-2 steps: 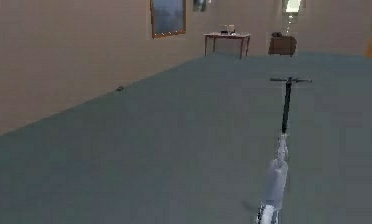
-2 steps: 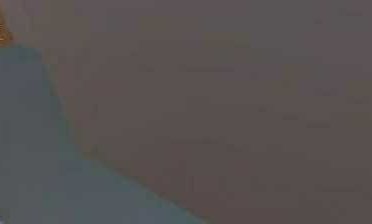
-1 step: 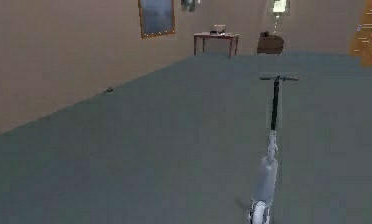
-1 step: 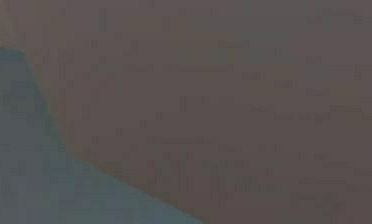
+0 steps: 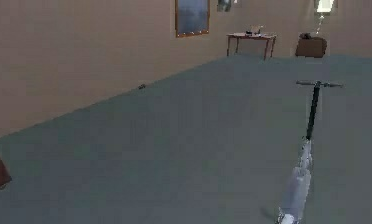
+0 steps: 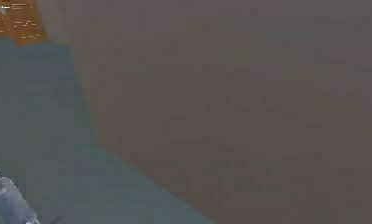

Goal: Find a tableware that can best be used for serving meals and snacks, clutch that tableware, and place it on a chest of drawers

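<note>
Forward view: you look across the floor [image 5: 164,130] to a far bench [image 5: 251,42] carrying small pale items [image 5: 256,31], too small to call a plate; a stick-handled thing [image 5: 310,125] stands at right | arm side view: wall [image 6: 244,100] and floor | claw: you cannot tell its state, or which way any plate lies from it.

grey-blue floor [image 5: 174,130], tan wall [image 5: 84,50], brown table [image 5: 251,40].

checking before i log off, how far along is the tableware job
Nothing looks done. In hand: the search, looking across bare floor toward a far table bearing items too small to name. Left: find the tableware, grasp it, place it on a chest of drawers.
</note>
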